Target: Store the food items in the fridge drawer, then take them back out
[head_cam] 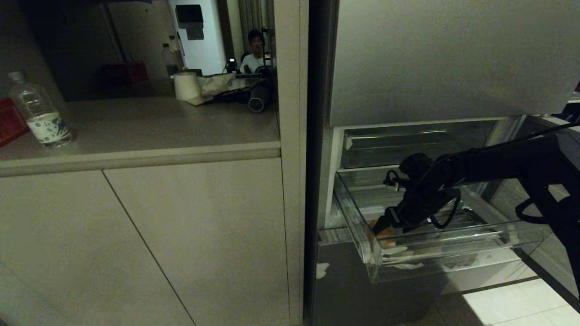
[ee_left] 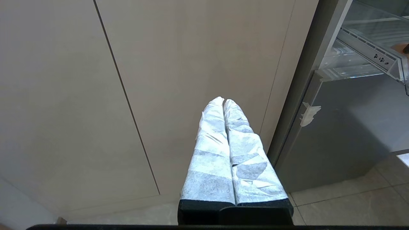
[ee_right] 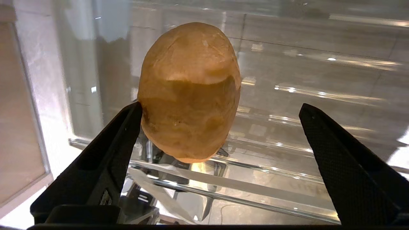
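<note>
My right claw (ee_right: 220,108), black fingers spread wide and grasping nothing, reaches into the pulled-out clear plastic fridge drawer (head_cam: 435,258), where the tan-orange oval food lump (ee_right: 190,91) lies in the drawer's left front corner, one finger (ee_right: 126,127) touching its side, while my left claw (ee_left: 223,103) hangs clenched before beige cabinet doors (ee_left: 80,95).

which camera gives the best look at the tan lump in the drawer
The right wrist view: the tan lump fills it, between the right gripper's open fingers. The head view shows a sliver behind the gripper; the left wrist view, an edge.
</note>
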